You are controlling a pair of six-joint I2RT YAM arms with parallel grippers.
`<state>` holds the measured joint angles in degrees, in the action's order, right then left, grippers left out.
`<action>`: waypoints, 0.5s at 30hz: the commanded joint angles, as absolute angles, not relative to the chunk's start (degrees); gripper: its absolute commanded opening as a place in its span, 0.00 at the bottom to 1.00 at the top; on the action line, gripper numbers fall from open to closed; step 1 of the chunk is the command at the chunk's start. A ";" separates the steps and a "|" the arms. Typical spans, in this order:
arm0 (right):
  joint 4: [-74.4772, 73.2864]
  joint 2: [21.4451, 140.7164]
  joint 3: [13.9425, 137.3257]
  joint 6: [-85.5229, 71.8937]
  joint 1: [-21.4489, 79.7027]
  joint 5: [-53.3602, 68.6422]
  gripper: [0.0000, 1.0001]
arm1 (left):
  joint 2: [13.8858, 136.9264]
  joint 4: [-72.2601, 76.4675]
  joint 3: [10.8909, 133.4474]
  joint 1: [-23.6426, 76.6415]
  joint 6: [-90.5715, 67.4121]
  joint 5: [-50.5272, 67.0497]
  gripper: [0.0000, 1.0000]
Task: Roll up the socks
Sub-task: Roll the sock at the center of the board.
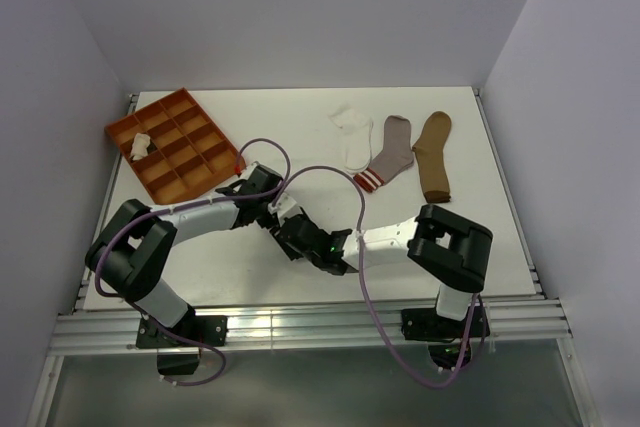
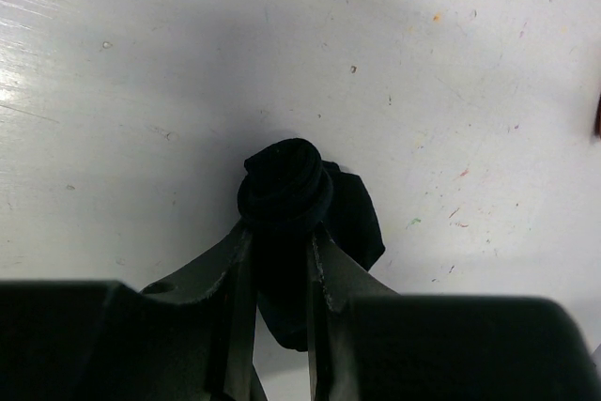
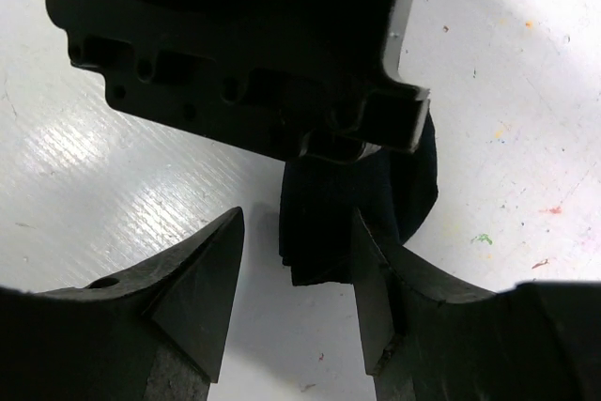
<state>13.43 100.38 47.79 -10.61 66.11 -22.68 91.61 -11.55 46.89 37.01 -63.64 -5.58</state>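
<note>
Left wrist view showed you the left claw (image 2: 282, 235) clamped on the black sock (image 2: 285, 185), its roll bunched at the fingertips over the surface (image 2: 423, 63). Your right claw (image 3: 299, 232) stood apart, with the sock's loose tail straight ahead between its jaws; closing there looked like the next move.
</note>
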 commanded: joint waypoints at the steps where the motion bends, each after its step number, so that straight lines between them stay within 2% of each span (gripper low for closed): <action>1: 9.67 101.87 47.20 -13.97 64.95 -23.03 0.56 | 93.96 -17.23 44.83 37.88 -61.44 -5.36 0.00; 7: 8.97 101.60 45.70 -15.99 61.71 -19.34 0.56 | 94.04 -16.52 44.12 37.88 -62.05 -4.40 0.00; 15: 5.37 105.29 48.69 -15.29 60.56 -17.23 0.49 | 93.52 -16.53 44.38 37.88 -62.23 -3.87 0.00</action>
<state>12.62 100.79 48.23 -14.09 62.11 -18.09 91.66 -10.76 46.72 37.01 -63.70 -5.30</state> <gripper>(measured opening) 0.496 0.257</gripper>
